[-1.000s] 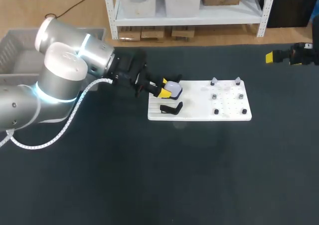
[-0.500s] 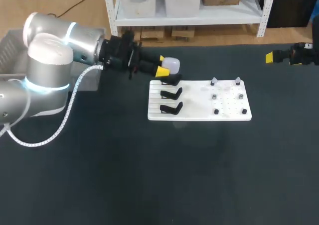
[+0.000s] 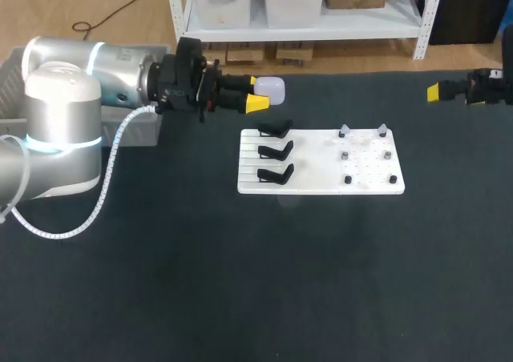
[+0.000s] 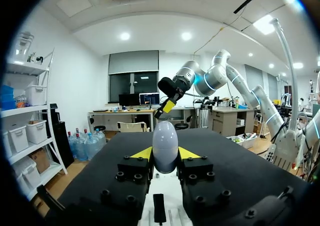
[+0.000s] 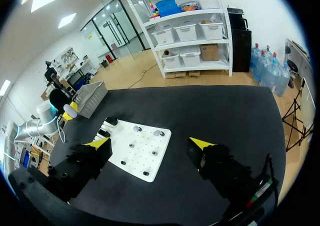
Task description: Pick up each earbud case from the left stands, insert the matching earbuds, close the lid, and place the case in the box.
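Note:
My left gripper (image 3: 258, 96) hangs in the air above the rear left of the white board (image 3: 317, 174), shut on a pale rounded earbud case (image 3: 271, 90). The left wrist view shows the case (image 4: 165, 147) upright between the two yellow tips. Three black stands (image 3: 275, 149) in a column on the board's left side are bare. Small earbuds sit on pegs (image 3: 343, 130) on the board's right half. My right gripper (image 3: 437, 91) is at the table's far right edge, and it stands open (image 5: 150, 145) and holds nothing, well back from the board (image 5: 142, 138).
A grey crate (image 3: 20, 98) stands at the table's far left, behind my left arm. The dark table mat (image 3: 264, 282) stretches in front of the board.
My left gripper has lifted the case off the rear stand and carried it almost straight up. The right arm has kept still.

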Robot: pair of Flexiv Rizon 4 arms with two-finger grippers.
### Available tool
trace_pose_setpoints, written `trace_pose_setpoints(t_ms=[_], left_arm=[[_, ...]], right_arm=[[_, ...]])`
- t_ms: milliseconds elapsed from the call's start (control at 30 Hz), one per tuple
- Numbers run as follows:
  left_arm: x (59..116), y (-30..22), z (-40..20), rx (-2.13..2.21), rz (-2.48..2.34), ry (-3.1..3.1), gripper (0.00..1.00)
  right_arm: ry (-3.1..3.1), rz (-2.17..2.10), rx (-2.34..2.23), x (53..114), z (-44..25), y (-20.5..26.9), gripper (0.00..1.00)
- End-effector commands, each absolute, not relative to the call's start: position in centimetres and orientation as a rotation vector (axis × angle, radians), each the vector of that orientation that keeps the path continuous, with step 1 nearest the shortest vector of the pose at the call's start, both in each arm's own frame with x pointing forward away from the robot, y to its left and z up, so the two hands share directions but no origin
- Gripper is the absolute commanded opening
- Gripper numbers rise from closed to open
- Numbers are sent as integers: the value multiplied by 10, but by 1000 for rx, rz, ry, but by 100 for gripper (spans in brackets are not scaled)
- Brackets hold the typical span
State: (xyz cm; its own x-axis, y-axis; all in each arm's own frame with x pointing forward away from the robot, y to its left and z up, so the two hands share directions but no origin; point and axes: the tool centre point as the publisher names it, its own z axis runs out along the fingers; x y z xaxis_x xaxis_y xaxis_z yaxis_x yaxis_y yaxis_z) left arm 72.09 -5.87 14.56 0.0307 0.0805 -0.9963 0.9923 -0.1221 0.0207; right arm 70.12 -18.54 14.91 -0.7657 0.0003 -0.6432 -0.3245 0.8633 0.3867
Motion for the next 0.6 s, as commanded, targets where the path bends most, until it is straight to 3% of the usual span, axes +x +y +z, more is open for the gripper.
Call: trace_pose_setpoints(t_ms=[33, 600], left_arm=[[717, -59, 146, 1359, -1224, 1197, 0], [711, -65, 147, 1346, -1240, 1198, 0]], right_arm=[[2372, 641, -233, 701, 149, -185, 100], [2336, 619, -295, 702, 165, -175, 100]])
